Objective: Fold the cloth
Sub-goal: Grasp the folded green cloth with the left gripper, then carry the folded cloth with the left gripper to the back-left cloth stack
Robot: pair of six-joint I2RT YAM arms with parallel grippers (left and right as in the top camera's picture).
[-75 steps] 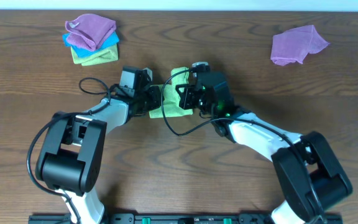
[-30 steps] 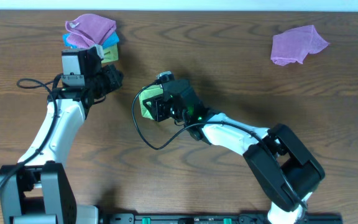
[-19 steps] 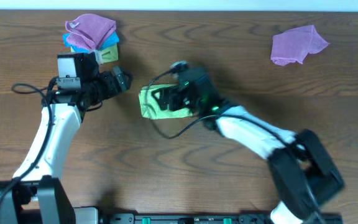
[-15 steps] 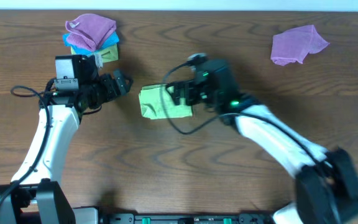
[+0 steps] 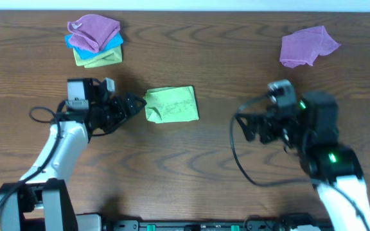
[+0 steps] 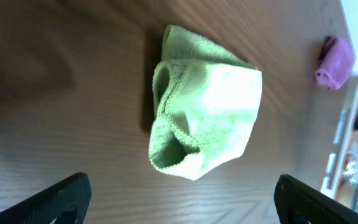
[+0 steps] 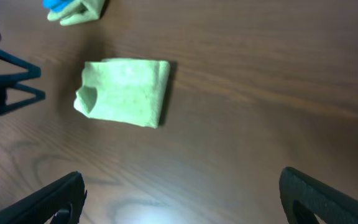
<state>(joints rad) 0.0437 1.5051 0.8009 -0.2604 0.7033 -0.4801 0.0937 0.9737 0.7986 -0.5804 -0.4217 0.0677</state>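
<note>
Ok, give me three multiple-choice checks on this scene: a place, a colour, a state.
1. On the table, the green cloth lies: A) near the middle B) at the right edge C) hanging off.
2. The lone crumpled cloth, top right, is: A) blue B) purple C) white.
3. The right claw is: A) shut on the green cloth B) open and empty C) out of view.
Key: A, the overhead shows it central; B, plainly purple; B, its fingers stand wide apart, nothing between.
</note>
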